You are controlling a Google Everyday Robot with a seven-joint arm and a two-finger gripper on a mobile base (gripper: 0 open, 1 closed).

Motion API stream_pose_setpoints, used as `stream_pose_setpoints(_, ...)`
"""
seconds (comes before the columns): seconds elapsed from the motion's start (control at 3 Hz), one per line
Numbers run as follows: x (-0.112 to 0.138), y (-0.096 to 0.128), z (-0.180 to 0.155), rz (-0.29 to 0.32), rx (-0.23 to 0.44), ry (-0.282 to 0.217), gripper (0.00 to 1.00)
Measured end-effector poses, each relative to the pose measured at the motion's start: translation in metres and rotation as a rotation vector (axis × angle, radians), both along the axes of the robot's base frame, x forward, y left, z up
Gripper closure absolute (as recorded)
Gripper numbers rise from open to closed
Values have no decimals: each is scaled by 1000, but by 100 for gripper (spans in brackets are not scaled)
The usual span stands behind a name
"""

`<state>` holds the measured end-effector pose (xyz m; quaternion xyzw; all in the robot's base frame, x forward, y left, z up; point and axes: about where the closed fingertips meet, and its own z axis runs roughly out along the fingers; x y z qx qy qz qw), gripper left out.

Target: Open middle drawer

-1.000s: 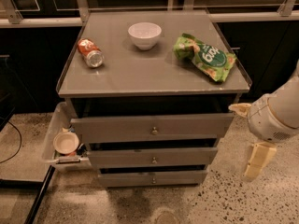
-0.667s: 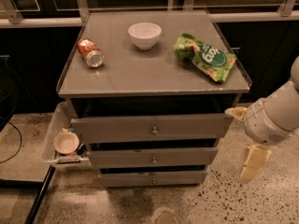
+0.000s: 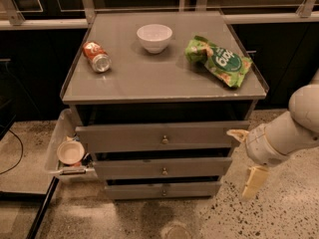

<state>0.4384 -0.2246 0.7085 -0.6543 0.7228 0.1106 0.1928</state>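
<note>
The grey cabinet has three drawer fronts, each with a small round knob. The middle drawer (image 3: pixel 164 168) sits between the widest top front (image 3: pixel 162 136) and the narrowest bottom front (image 3: pixel 162 189), and looks closed. My gripper (image 3: pixel 245 158) is at the cabinet's right front corner, level with the top and middle drawers and right of the middle knob. Its cream fingers (image 3: pixel 251 182) are spread apart and hold nothing. It touches no drawer.
On the cabinet top lie an orange can (image 3: pixel 96 57) on its side, a white bowl (image 3: pixel 154 37) and a green snack bag (image 3: pixel 219 60). A side tray (image 3: pixel 54 148) holding a small cup (image 3: pixel 70 152) sticks out at the lower left. The floor is speckled.
My gripper and forearm have moved left and a little down, closer to the cabinet's right front corner. The drawers and the things on top have not moved.
</note>
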Motion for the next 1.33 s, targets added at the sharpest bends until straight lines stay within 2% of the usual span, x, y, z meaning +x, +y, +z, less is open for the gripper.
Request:
stream_pose_setpoints(0.67,16,-6,-79,36,51,5,0)
stream_pose_setpoints(1.0,21,-15,-124,22,68,24,0)
stream_pose_setpoints(1.33,21,-15,-124,22,68,24,0)
